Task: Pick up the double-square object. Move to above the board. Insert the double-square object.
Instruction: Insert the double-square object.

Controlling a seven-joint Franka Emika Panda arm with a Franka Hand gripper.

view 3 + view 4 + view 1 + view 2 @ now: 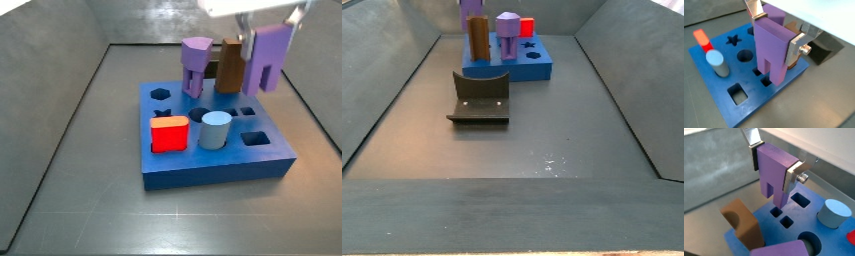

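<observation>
End effector (775,27) w/ double-square object (774,52) above board (724,107)

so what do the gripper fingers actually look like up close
The gripper, above the board, has two flat silver metal fingers like thin plates, with dark pads on their inner faces. One finger carries a round silver bolt head on its outer side. No cables or markings show.

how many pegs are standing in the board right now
4: the red block and light-blue cylinder in front, the taller purple peg and brown block behind. The hand holds a fifth above.
</observation>
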